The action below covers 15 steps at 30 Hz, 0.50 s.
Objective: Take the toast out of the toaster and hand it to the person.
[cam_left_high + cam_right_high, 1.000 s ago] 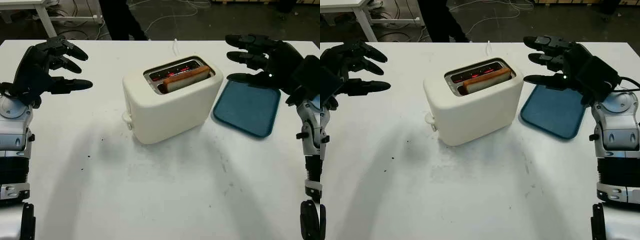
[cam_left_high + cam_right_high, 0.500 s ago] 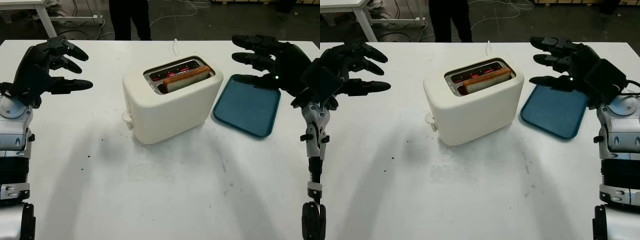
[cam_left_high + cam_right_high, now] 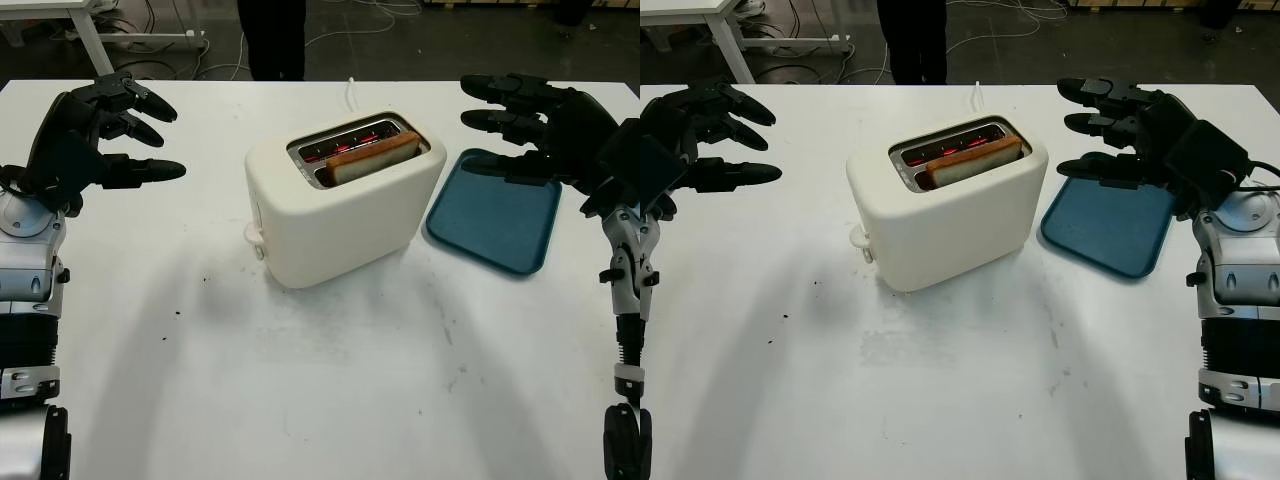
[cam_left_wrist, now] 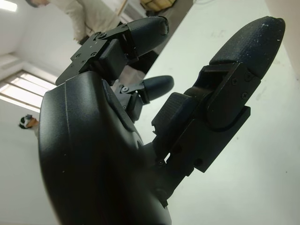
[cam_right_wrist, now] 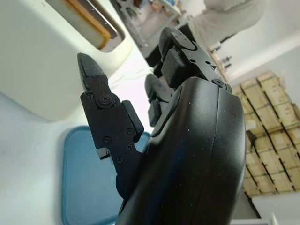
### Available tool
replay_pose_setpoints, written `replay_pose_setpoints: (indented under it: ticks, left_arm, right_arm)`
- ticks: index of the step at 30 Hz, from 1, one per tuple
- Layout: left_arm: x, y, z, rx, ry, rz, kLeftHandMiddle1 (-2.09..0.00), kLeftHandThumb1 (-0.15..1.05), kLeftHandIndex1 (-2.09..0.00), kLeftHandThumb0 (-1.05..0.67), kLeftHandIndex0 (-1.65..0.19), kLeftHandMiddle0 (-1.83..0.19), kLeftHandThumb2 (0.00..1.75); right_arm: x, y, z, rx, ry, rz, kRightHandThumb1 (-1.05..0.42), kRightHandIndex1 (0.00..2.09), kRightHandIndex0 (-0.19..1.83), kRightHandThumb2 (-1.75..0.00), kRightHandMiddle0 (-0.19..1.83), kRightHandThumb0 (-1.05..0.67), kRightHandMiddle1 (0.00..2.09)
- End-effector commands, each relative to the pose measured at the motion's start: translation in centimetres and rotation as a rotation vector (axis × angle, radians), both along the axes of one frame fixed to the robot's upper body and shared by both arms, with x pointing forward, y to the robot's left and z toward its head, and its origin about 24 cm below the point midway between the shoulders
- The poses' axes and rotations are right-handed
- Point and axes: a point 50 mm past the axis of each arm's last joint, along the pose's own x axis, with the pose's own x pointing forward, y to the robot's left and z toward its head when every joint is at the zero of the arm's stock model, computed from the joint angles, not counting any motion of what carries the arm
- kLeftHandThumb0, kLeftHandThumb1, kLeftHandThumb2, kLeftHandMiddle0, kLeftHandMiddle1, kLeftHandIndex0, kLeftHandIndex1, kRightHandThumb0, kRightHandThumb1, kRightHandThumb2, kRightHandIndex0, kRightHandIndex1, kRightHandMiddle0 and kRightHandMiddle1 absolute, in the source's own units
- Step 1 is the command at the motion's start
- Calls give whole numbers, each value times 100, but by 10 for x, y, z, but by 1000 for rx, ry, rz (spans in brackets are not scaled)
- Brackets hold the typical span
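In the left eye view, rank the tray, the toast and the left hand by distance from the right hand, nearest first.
Measured from the right hand, open above the table's right side:
1. Tray, right below it on the table's right.
2. Toast, in the toaster's near slot at the middle.
3. Left hand, open at the far left.

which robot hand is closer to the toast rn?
Right. The right robot hand is open above the blue tray, just beside the toaster holding the toast. The left robot hand is open over the table's far left, clearly farther off.
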Motion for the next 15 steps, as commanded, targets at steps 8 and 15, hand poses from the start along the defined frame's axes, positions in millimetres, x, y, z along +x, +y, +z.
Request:
replay_pose_setpoints:
  ticks: [8,15]
  left_arm:
    - [1,-1,3,9,-18,-1,-129,57,-114,-105,-55,-50,0]
    - [0,-1,3,9,-11,8,-129,57,-114,-105,-55,-49,0]
  right_arm:
    - [0,0,3,1,-15,6,-77,40,26,0,46,-28,1]
    - [1,-2,2,-6,-18,2,-77,42,27,0,47,-33,1]
